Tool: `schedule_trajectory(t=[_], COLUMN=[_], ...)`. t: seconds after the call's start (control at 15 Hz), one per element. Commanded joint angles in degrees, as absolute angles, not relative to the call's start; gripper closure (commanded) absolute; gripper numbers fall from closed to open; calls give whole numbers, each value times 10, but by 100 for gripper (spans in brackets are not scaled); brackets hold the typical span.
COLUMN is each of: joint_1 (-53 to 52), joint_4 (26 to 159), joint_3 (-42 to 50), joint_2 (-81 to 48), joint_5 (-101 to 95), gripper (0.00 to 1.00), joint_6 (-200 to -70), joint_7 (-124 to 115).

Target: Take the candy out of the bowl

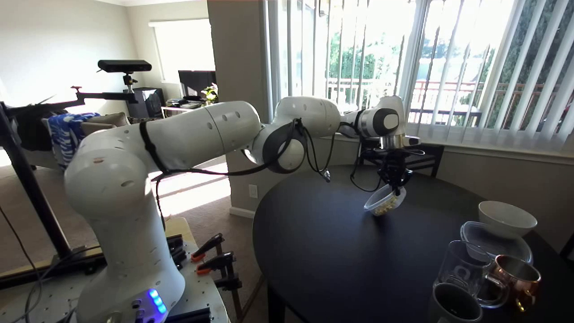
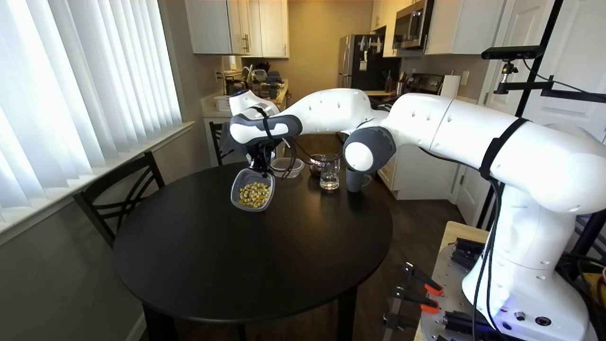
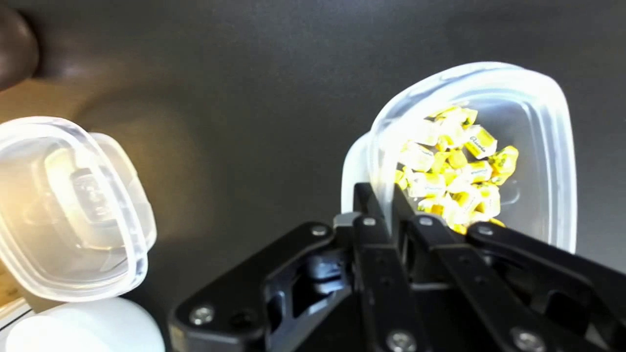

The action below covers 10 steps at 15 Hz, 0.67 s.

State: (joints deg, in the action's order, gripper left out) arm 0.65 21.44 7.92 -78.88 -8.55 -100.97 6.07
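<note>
Tool (image 3: 383, 200) gripping the bowl (image 3: 562, 161) by its rim, candy (image 3: 452, 171) inside.
In an exterior view, the tabletop (image 2: 246, 270) spreads in front of the bowl, which is tilted (its yellow-wrapped pieces bunched together); beyond the bowl stand a gray mug (image 2: 355, 181), a glass (image 2: 330, 178) and a tub (image 2: 278, 171), with a fridge (image 2: 372, 68) far behind.

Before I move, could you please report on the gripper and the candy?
Gripper closed on rim of tilted translucent plastic bowl. Yellow-and-white wrapped candies inside. Second translucent container stands apart, seemingly out of the way.
</note>
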Motion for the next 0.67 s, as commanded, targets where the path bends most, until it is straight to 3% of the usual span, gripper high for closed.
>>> schedule_trajectory(t=[0.0, 0.6], joint_1=[6, -26], joint_4=[213, 200], joint_3=[99, 204], joint_2=[-771, -787], joint_5=[-102, -182], gripper=[98, 98], joint_6=[-1021, -1063], joint_7=[8, -149])
